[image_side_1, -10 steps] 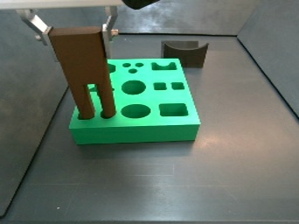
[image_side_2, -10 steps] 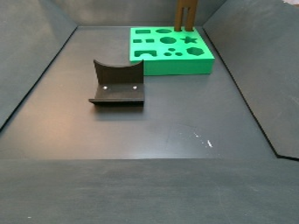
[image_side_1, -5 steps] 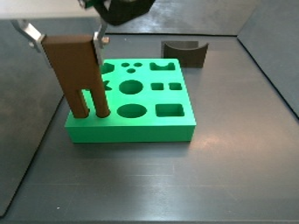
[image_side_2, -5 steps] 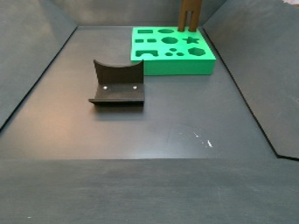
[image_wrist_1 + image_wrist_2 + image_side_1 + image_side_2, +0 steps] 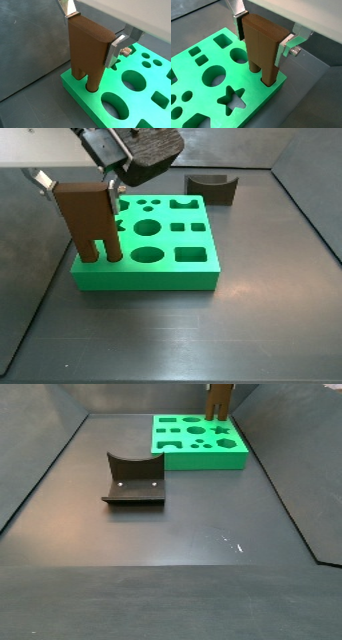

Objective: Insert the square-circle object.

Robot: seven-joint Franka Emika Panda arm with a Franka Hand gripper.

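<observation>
The square-circle object [image 5: 88, 220] is a tall brown block with two prongs, upright over a corner of the green block [image 5: 158, 253]. It also shows in both wrist views [image 5: 90, 52] [image 5: 261, 47] and at the frame edge in a side view [image 5: 217, 401]. My gripper [image 5: 80, 180] is shut on its upper end, with silver fingers [image 5: 285, 46] on both sides. The prong tips sit in or at holes near the green block's edge [image 5: 266, 84]; how deep they go I cannot tell.
A short dark block with a curved notch [image 5: 211, 187] stands apart from the green block, also seen in a side view [image 5: 134, 480]. The green block [image 5: 198, 440] has several shaped holes: circles, squares, a star. Dark tray walls ring the floor.
The gripper and the brown block have moved clearly lower, and the green block has slid sideways with them. The arm's body has come into view above the block.
</observation>
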